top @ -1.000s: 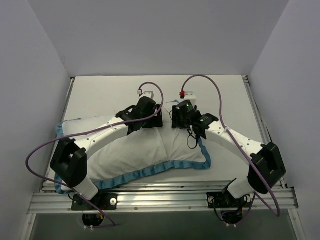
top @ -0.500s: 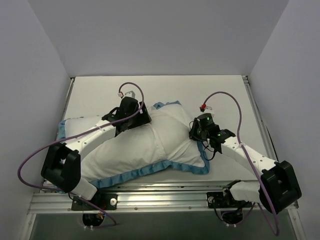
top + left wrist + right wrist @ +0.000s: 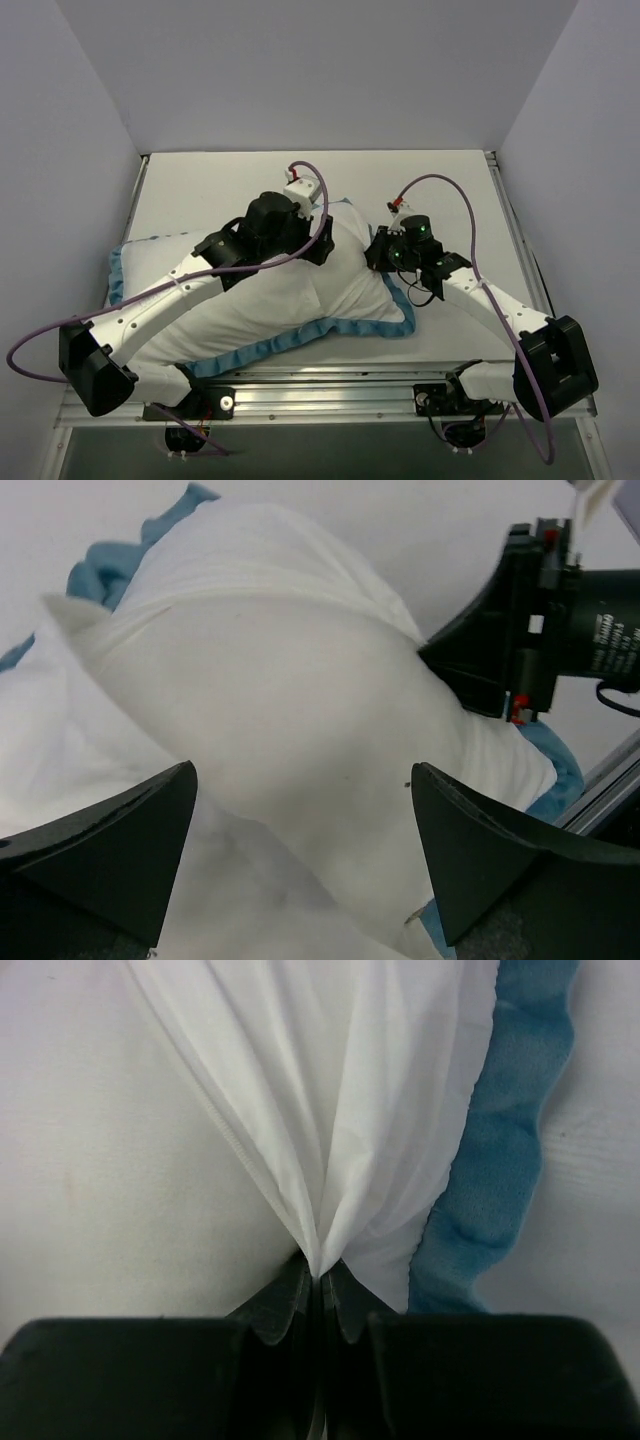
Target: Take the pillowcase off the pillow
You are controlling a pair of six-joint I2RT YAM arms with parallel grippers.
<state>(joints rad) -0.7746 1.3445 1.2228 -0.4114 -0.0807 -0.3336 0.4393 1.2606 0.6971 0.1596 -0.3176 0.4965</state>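
The pillowcase (image 3: 270, 300) lies white side up on the table, its blue ruffled trim (image 3: 300, 340) along the near edge. The pillow fills it as a plump white bulge (image 3: 300, 670); I cannot tell whether bare pillow shows there. My left gripper (image 3: 322, 243) hovers open over the bulge's far right part, and its fingers (image 3: 120, 830) straddle white cloth without touching it. My right gripper (image 3: 372, 256) is at the right end. It is shut on a pinched fold of thin white pillowcase cloth (image 3: 330, 1140) right beside the blue trim (image 3: 500, 1160).
White walls close in the table (image 3: 440, 180) at the left, back and right. An aluminium rail (image 3: 330, 395) with both arm bases runs along the near edge. Purple cables (image 3: 440, 190) loop above each wrist. The right wrist's black body (image 3: 540, 620) sits close to my left fingers.
My right gripper has closed on the pillowcase cloth at the right end. The left arm has risen higher above the pillow, gripper still open. The pillow's right part has shifted slightly.
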